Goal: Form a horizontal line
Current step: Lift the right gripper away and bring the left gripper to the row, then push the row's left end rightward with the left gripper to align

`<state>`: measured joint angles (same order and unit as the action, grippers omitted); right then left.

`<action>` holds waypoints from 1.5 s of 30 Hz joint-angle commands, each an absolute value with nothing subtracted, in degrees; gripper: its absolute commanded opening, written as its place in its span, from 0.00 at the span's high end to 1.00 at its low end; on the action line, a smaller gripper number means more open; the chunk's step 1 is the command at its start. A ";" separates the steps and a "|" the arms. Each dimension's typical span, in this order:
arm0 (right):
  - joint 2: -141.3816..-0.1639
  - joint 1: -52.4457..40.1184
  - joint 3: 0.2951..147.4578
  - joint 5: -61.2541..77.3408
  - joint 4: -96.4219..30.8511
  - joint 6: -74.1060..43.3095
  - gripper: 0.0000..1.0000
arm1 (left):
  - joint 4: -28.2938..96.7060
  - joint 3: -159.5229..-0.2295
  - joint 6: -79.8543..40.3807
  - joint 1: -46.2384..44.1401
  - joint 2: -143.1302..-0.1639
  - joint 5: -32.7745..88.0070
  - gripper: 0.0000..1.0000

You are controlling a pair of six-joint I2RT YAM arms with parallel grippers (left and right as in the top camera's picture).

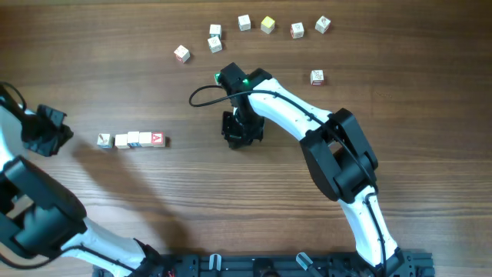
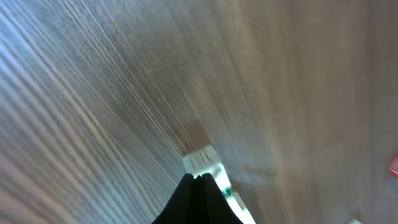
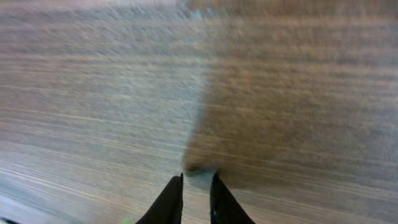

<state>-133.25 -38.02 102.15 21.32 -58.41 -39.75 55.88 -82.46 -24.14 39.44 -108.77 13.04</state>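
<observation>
Only one readable letter on the table (image 1: 231, 200): a red "A" on the end cube (image 1: 157, 139), capping the 3 o'clock end of the horizontal line (image 1: 139, 139). The marks on the line's other faces are too small to make out from overhead. The line is a short bar of whitish cubes touching edge to edge. A stray cube (image 1: 104, 140) sits just off its 9 o'clock end with a thin gap.

The left gripper (image 1: 58, 132) hovers near that end, with the line at its 3 o'clock. In the left wrist view its fingers (image 2: 196, 199) read as a single black wedge, pressed together with nothing between them. A whitish block (image 2: 202, 160) lies just past the tip, but the blur hides which cube it is.

The right gripper (image 1: 242, 132) is well apart from the line, which lies at its 9 o'clock. Its wrist camera shows two dark fingertips (image 3: 171, 199) parted by a narrow slit, holding nothing, over bare wood grain.

At 12 o'clock on the table there is an arc of loose cubes (image 1: 297, 30), among them a yellow-faced cube (image 1: 267, 25). Their printing is unreadable.
</observation>
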 commanded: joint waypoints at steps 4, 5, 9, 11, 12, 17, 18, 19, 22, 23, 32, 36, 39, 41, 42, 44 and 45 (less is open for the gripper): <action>-135.96 -38.06 100.47 13.37 -56.80 -39.00 0.82 | 53.08 -77.82 -26.33 39.57 -110.98 11.25 0.96; -135.96 -38.06 100.47 13.37 -56.80 -39.00 0.82 | 52.34 -76.97 -26.85 39.51 -110.98 11.22 0.96; -135.96 -38.06 100.47 13.34 -56.77 -38.98 0.82 | 48.18 -72.79 -30.72 39.27 -111.02 11.25 0.96; -135.96 -38.06 100.47 13.34 -56.77 -38.98 0.82 | 44.64 -70.22 -31.00 38.98 -111.02 11.25 0.96; -135.96 -38.06 100.47 13.34 -56.80 -38.98 0.82 | 42.89 -69.10 -31.00 38.81 -111.02 11.25 0.96; -135.98 -38.06 100.47 13.32 -56.47 -38.98 0.82 | 36.93 -65.67 -32.49 37.52 -111.02 11.29 0.96; -135.96 -38.06 100.47 13.34 -56.45 -38.98 0.82 | 36.49 -65.47 -32.47 37.28 -111.02 11.27 0.96; -135.96 -38.06 100.47 13.34 -56.47 -39.00 0.82 | 36.07 -65.45 -32.51 36.88 -111.02 11.27 0.96; -135.96 -38.06 100.47 13.34 -56.53 -38.96 0.82 | 34.83 -65.45 -32.67 35.70 -111.02 11.53 0.96; -135.98 -38.06 100.47 13.34 -56.55 -38.96 0.82 | 34.65 -65.45 -32.67 35.31 -111.02 11.49 0.96; -135.96 -38.06 100.47 13.34 -56.55 -38.98 0.82 | 35.55 -65.45 -32.67 32.84 -111.02 11.49 0.96; -135.96 -38.06 100.47 13.34 -56.58 -38.96 0.82 | 35.79 -65.45 -32.67 32.84 -111.02 11.49 0.96; -135.96 -38.06 100.47 13.34 -56.55 -38.96 0.82 | 36.60 -65.45 -33.50 32.84 -111.02 11.44 0.96; -135.96 -38.06 100.47 13.34 -56.55 -38.98 0.82 | 37.82 -65.45 -35.00 32.84 -111.02 11.40 0.96; -135.96 -38.06 100.47 13.34 -56.55 -38.98 0.82 | 38.24 -65.45 -35.62 32.84 -111.02 11.31 0.96; -135.96 -38.06 100.47 13.34 -56.55 -38.96 0.82 | 39.09 -65.45 -37.80 32.84 -111.02 11.25 0.96; -135.98 -38.06 100.47 13.34 -56.55 -38.98 0.82 | 39.42 -65.45 -38.68 32.84 -111.02 11.25 0.96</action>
